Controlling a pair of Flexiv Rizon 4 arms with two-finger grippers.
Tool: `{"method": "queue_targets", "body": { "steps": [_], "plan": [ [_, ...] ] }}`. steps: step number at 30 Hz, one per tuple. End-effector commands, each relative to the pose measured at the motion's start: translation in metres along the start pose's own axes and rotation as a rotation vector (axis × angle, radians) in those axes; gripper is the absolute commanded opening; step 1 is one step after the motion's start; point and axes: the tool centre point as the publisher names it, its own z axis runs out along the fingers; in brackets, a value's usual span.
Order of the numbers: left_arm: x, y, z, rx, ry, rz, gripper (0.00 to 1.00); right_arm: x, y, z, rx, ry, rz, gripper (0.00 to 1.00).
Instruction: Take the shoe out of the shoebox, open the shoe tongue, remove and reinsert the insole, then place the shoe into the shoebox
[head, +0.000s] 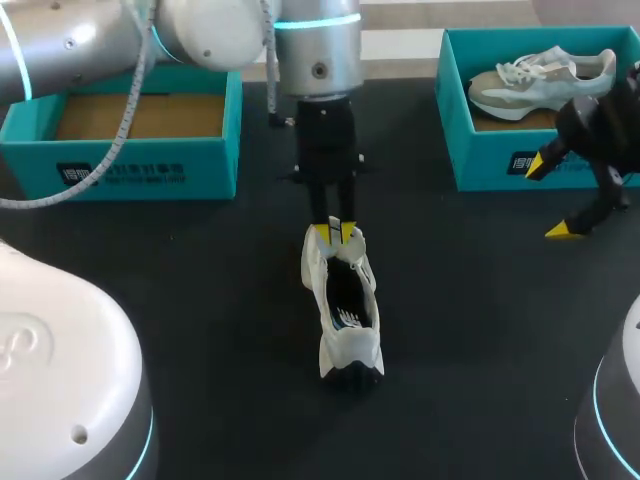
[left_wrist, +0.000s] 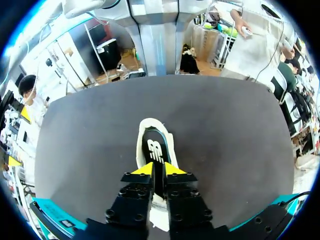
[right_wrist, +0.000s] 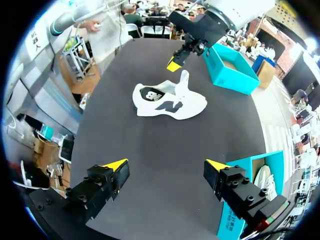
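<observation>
In the middle of the surface (head: 200, 300) lies the shoe (head: 348, 315), the left gripper (head: 335, 233) nearly shut above its upturned tongue (right_wrist: 184, 80). The right gripper (head: 549, 198) hangs released beside the right box (head: 480, 150), which holds another shoe (head: 540, 80).

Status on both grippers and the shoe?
Left gripper nearly shut above tongue. Right gripper open, empty. Shoe on table, outside boxes. Nothing blocking.

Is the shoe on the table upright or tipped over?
Upright: the shoe has its opening facing up, with the insole showing. The left end effector is above its tongue.
</observation>
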Motion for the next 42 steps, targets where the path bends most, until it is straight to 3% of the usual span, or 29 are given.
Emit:
{"method": "queue_targets", "body": {
  "steps": [1,8,20,25,35,42],
  "plan": [
    [-0.010,-0.003,0.019,-0.020,0.025,0.012,0.00,0.000,0.000,0.000,0.000,0.000,0.000,1.00],
    [-0.015,-0.008,0.045,-0.067,0.066,0.032,0.00,0.000,0.000,0.000,0.000,0.000,0.000,1.00],
    [-0.011,0.002,0.083,-0.137,0.092,0.054,0.00,0.000,0.000,0.000,0.000,0.000,0.000,1.00],
    [-0.010,0.003,0.097,-0.233,0.102,0.061,0.00,0.000,0.000,0.000,0.000,0.000,0.000,1.00],
    [0.003,0.003,0.120,-0.209,0.136,0.067,0.00,0.000,0.000,0.000,0.000,0.000,0.000,1.00],
    [0.005,0.011,0.142,-0.280,0.113,0.057,0.00,0.000,0.000,0.000,0.000,0.000,0.000,1.00]
  ]
}}
